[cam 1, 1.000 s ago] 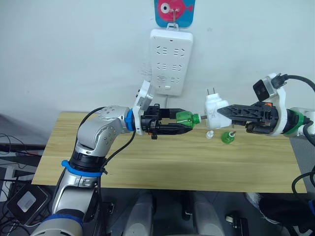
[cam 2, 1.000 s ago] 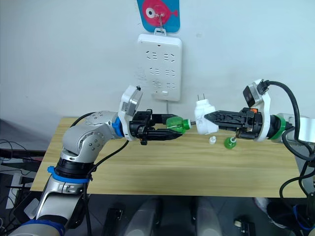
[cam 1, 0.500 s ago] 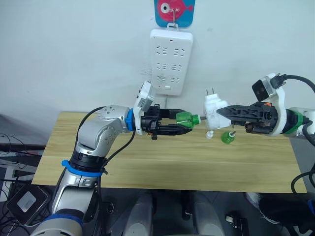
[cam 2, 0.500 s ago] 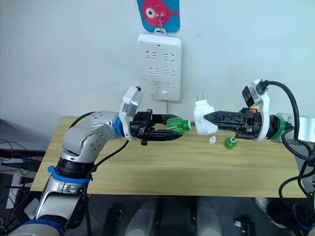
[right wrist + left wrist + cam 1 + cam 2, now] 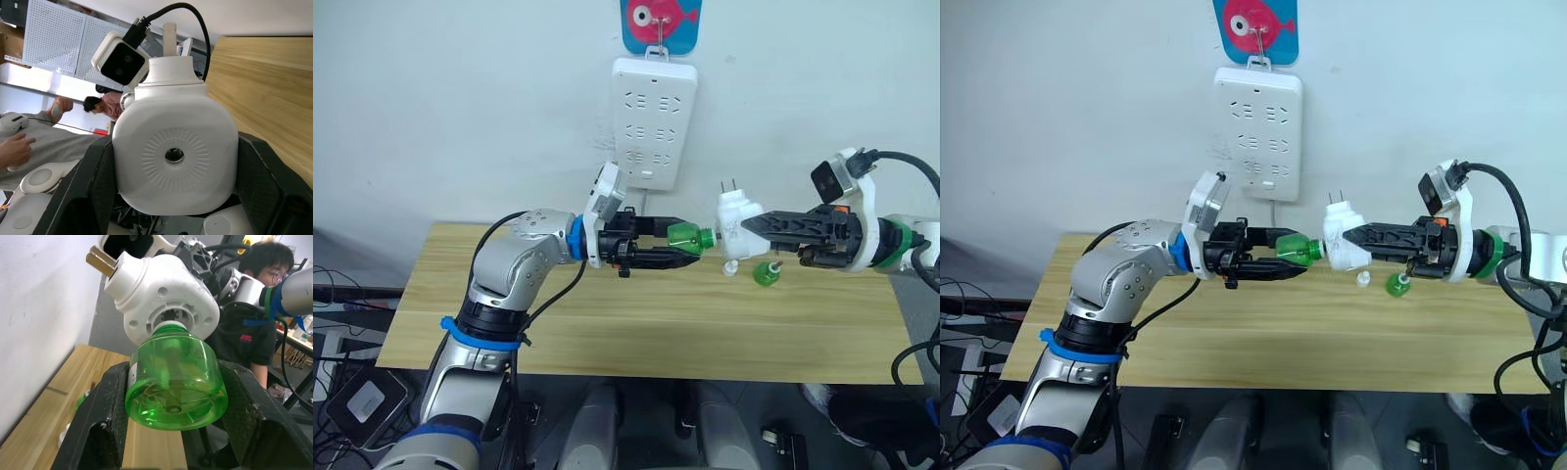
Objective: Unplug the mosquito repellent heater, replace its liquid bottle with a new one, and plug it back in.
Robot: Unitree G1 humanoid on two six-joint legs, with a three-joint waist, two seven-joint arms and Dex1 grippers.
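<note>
A robotics lab or test workshop: a plain light-wood counter (image 5: 646, 333) stands against a bare white wall (image 5: 460, 108), a grey perforated pegboard panel (image 5: 54, 41) hangs in the background, and seated people (image 5: 254, 328) work among loose black cables (image 5: 337, 274) on the floor.
</note>
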